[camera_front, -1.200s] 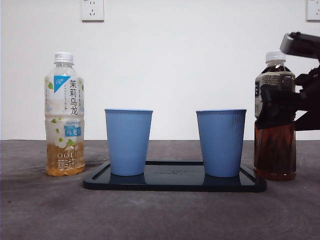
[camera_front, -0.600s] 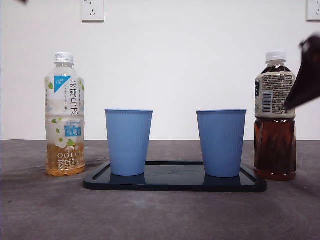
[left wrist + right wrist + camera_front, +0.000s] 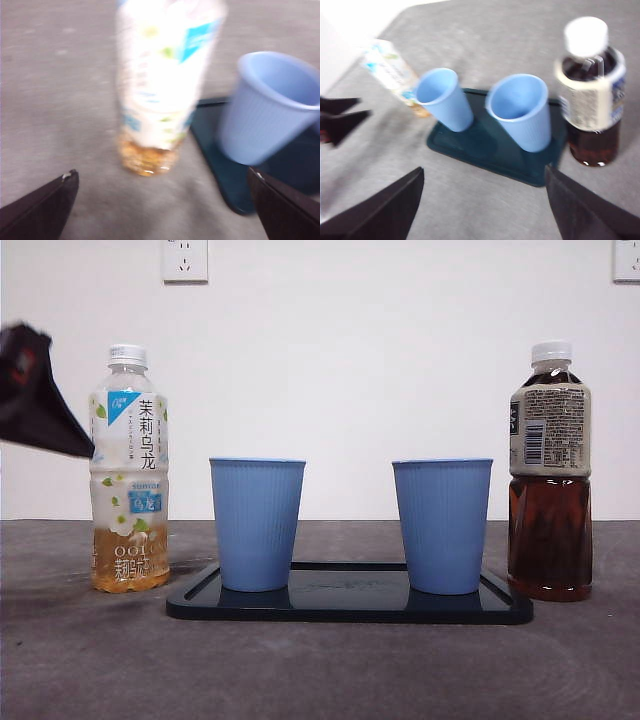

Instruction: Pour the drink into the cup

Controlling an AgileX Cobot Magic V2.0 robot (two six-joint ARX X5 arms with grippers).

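Observation:
A clear oolong tea bottle with a white cap and a little amber drink stands left of the tray. Two blue ribbed cups stand on the dark tray. A dark tea bottle stands right of the tray. My left gripper hangs just left of the oolong bottle. In the left wrist view it is open, facing the bottle and not touching it. My right gripper is open and empty, high above the tray and back from the dark bottle.
The grey table runs under everything. A white wall with two sockets stands behind. The right wrist view shows both cups empty and my left gripper beside the oolong bottle.
My right gripper let go of the dark tea bottle and drew back out of the front view. My left gripper came in from the left beside the oolong bottle.

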